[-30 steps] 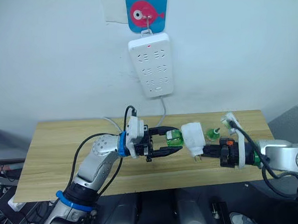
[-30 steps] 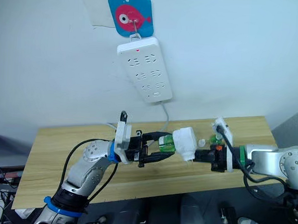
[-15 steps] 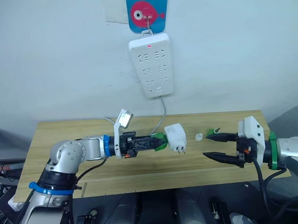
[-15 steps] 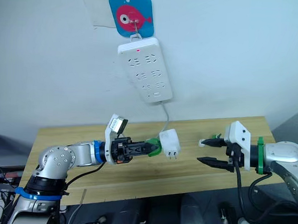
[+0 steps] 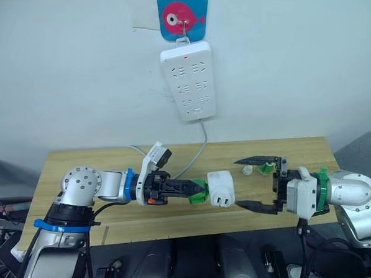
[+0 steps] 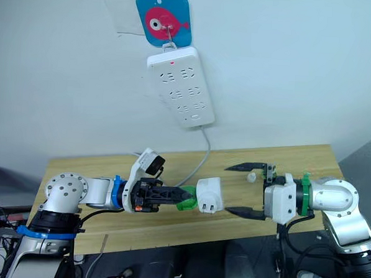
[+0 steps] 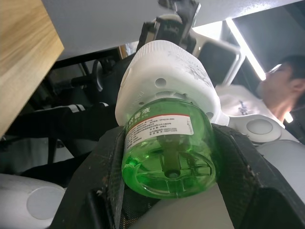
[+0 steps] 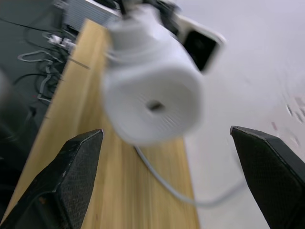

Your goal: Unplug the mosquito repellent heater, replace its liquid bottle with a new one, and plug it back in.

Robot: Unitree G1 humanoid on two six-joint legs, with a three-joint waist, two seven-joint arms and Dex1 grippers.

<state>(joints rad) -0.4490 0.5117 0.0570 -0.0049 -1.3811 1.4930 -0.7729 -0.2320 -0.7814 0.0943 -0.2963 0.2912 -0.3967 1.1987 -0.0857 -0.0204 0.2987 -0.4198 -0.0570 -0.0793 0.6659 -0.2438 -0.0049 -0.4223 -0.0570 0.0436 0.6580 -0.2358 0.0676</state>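
Observation:
The white mosquito repellent heater [image 5: 221,189] hangs over the wooden table [image 5: 78,164] with a green liquid bottle [image 5: 198,191] fixed in its base and its plug pins facing me. My left gripper [image 5: 192,190] is shut on that bottle; the left wrist view has the bottle [image 7: 167,152] between both fingers [image 7: 102,186] and the heater [image 7: 167,81] beyond it. My right gripper [image 5: 253,183] is wide open just right of the heater, one finger above the other, touching nothing. The heater's vented top [image 8: 152,100] faces it.
A second green bottle [image 5: 266,168] and a small white cap [image 5: 247,170] stand on the table behind my right gripper. The white power strip [image 5: 188,80] hangs on the wall from a fish-shaped hook [image 5: 181,14], its cable trailing to the table. A person [image 7: 286,81] sits beyond.
My right gripper has opened, then moved slightly to the left toward the heater. My left gripper keeps the bottle, with the heater now turned pins toward me.

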